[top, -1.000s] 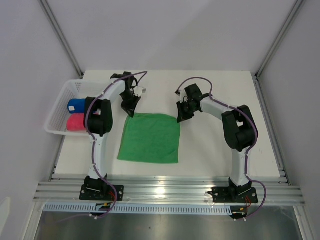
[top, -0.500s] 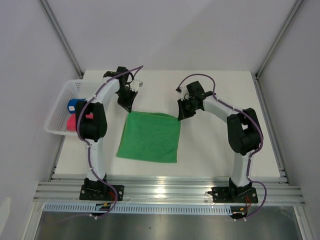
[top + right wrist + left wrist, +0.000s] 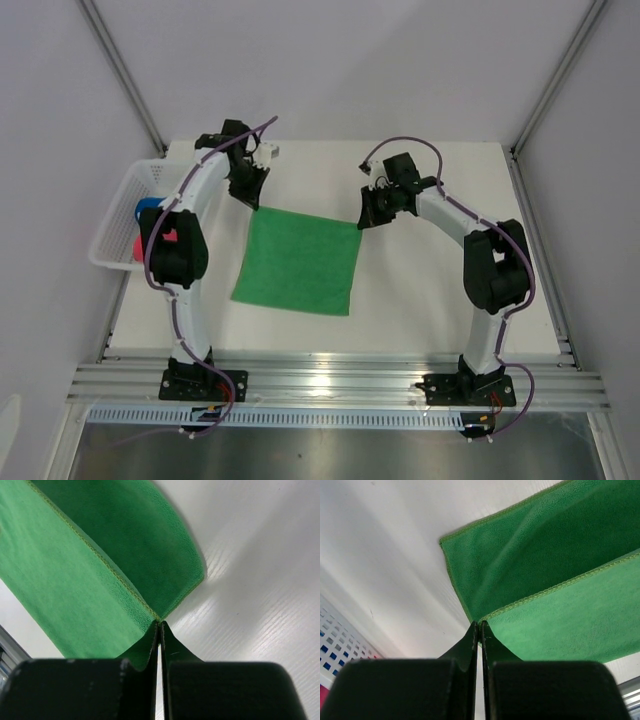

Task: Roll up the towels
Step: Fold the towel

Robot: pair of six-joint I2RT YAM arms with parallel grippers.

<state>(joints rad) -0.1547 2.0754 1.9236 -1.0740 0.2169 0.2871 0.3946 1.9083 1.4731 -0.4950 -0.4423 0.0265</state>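
The white table [image 3: 430, 290] is the biggest thing here, boxed in by plain white walls with metal posts [image 3: 125, 75] at the 2 far corners and a metal rail [image 3: 330, 380] along the near edge.

The green towel [image 3: 296, 262] lies doubled over around the middle of the table, a bit left of centre and slightly skewed. Only the far edge of its upper layer is lifted.

The white mesh basket [image 3: 120, 215] hangs off the left edge of the table. There are 2 rolled towels in it, the blue towel [image 3: 148, 210] and the pink towel [image 3: 135, 247], both half hidden behind the left arm.

Now the small stuff. The left tool [image 3: 254, 203] is pinched tight on the far-left corner of the green towel's upper layer. The wrist view shows the jaws basically touching, with the hem coming right out of the tips [image 3: 479, 627]. Same deal on the other side: the right tool [image 3: 362, 222] is clamped down to a sliver on the far-right corner [image 3: 159, 625] of that layer, and the cloth drapes away from it down to the table.

Compared with 1 second ago, both tools have slid toward the far edge and dragged the towel along. Its near edge now sits further from the rail. The left arm has also swung out over the basket and covers more of the 2 rolls.
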